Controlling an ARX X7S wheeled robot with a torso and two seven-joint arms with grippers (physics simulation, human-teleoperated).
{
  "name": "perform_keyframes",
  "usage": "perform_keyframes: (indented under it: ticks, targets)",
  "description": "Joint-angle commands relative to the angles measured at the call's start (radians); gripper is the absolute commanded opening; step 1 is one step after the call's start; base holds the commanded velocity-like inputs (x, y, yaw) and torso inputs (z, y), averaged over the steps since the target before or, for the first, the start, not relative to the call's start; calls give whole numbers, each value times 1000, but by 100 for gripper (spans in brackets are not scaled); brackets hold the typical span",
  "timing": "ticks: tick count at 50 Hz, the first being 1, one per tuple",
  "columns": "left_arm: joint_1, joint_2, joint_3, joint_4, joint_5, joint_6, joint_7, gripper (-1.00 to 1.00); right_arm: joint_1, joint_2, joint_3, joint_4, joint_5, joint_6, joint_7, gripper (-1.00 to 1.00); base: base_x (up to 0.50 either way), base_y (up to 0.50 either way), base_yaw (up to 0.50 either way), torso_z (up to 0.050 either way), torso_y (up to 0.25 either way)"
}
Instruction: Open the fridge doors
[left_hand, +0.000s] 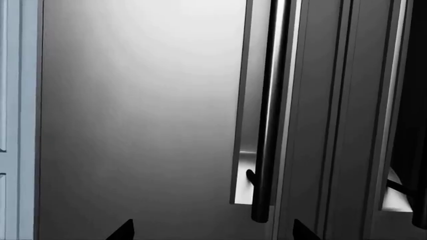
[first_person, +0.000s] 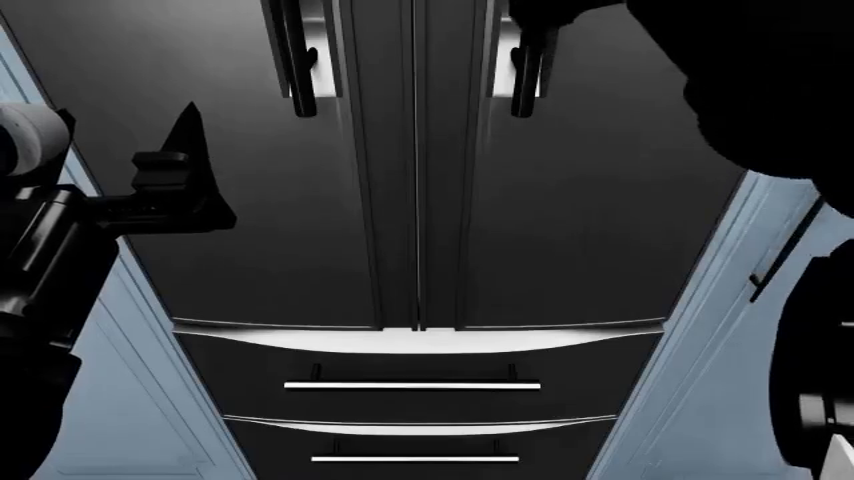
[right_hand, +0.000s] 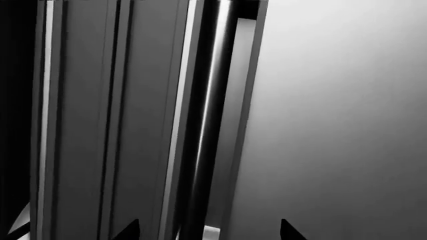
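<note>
The fridge doors (first_person: 416, 200) are shut and fill the head view, with the seam between them in the middle. Each door has a vertical bar handle beside the seam: the left handle (first_person: 296, 60) and the right handle (first_person: 529, 70). The left gripper (first_person: 180, 175) stands apart from its door, to the left of the left handle and lower, so it must go up and inward. Its fingers (left_hand: 123, 230) look spread. In the right wrist view the right handle (right_hand: 210, 115) runs lengthwise between the spread fingertips (right_hand: 288, 231), so the right gripper (right_hand: 207, 232) seems nearer.
</note>
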Motion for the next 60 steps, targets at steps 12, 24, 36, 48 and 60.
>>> perform_keyframes:
  ticks: [12, 24, 36, 48, 60]
  targets:
    - [6, -6, 9, -8, -16, 16, -16, 100, 84, -71, -101, 288, -79, -75, -66, 100, 0, 0, 0, 0, 0]
    - [11, -10, 6, -13, -31, 22, -27, 100, 89, -95, -128, 361, -96, -94, -75, 100, 0, 0, 0, 0, 0]
    - [18, -14, 12, -15, -34, 31, -32, 100, 90, -103, -156, 423, -125, -126, -84, 100, 0, 0, 0, 0, 0]
    - [17, -17, 26, -24, -26, 43, -31, 100, 92, -112, -176, 459, -136, -148, -98, 100, 0, 0, 0, 0, 0]
    - [18, -20, 31, -26, -36, 48, -40, 100, 99, -119, -200, 493, -151, -177, -117, 100, 0, 0, 0, 0, 0]
